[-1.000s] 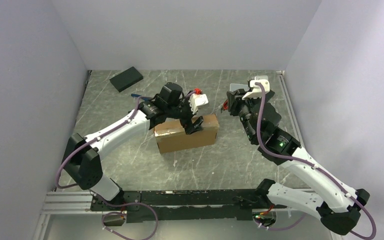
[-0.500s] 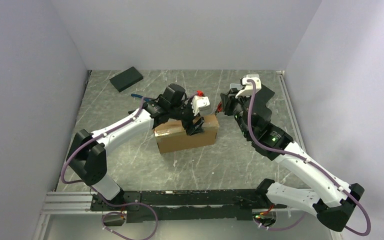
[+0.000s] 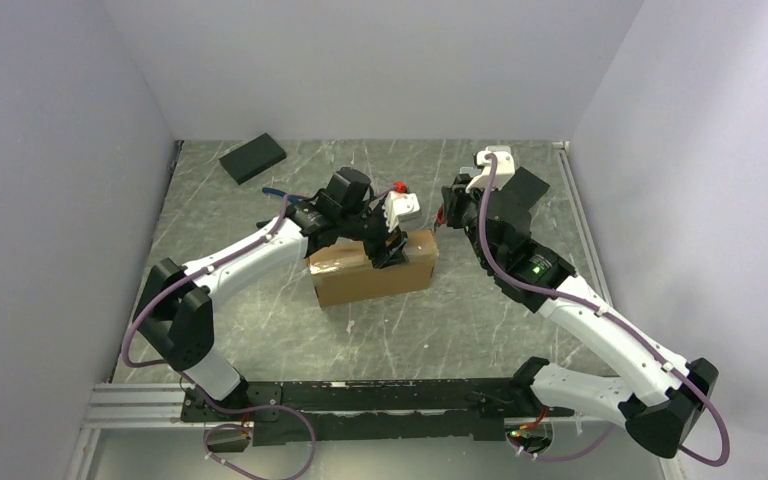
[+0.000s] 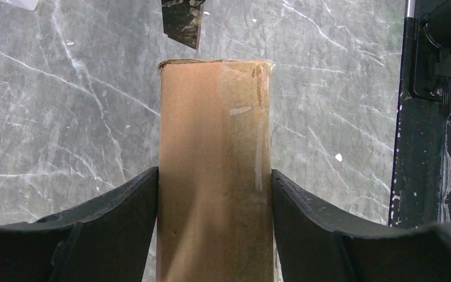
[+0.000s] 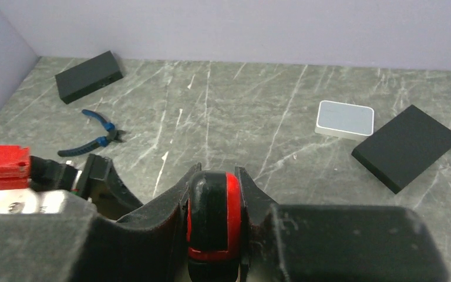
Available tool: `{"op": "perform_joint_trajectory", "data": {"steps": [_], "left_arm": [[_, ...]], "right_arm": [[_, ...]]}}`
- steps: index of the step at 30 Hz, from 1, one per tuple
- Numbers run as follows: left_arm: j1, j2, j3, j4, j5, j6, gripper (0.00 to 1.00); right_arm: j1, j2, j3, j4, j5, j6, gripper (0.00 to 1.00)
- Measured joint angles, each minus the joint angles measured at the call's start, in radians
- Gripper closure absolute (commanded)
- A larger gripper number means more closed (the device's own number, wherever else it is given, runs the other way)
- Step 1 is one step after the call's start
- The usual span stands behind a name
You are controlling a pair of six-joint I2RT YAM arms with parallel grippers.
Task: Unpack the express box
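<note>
Your left pincer (image 4: 214, 179) is clamped on the express box (image 3: 372, 270), with its fingers (image 4: 123, 205) pressed against two opposite sides. The box is plain brown cardboard with glossy clear tape on it, and it sits mid-table. Your right pincer (image 5: 215, 176), just right of the box and a little farther back, is closed around a red-and-black cutter (image 5: 214, 217). The table (image 3: 430, 320) is grey and marbled, and pale lilac walls (image 3: 360, 60) enclose it. A black block (image 3: 252, 158) lies at the far left.
</note>
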Motion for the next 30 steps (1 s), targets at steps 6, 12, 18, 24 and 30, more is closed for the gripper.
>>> {"op": "perform_joint_trajectory", "data": {"steps": [6,12,18,24,30], "left_arm": [[0.0,0.0,0.0,0.0,0.005,0.0,0.33],[0.0,0.0,0.0,-0.001,0.006,0.0,0.34],[0.0,0.0,0.0,0.0,0.006,0.0,0.35],[0.0,0.0,0.0,0.0,0.008,0.0,0.35],[0.0,0.0,0.0,0.0,0.008,0.0,0.35]], "right_arm": [[-0.029,0.007,-0.021,0.003,-0.02,0.0,1.0],[-0.031,0.009,-0.034,0.01,-0.04,-0.002,1.0],[-0.031,0.009,-0.036,0.029,-0.049,-0.004,1.0],[-0.031,0.011,-0.037,0.035,-0.053,-0.005,1.0],[-0.031,0.015,-0.037,0.039,-0.052,-0.012,1.0]]}}
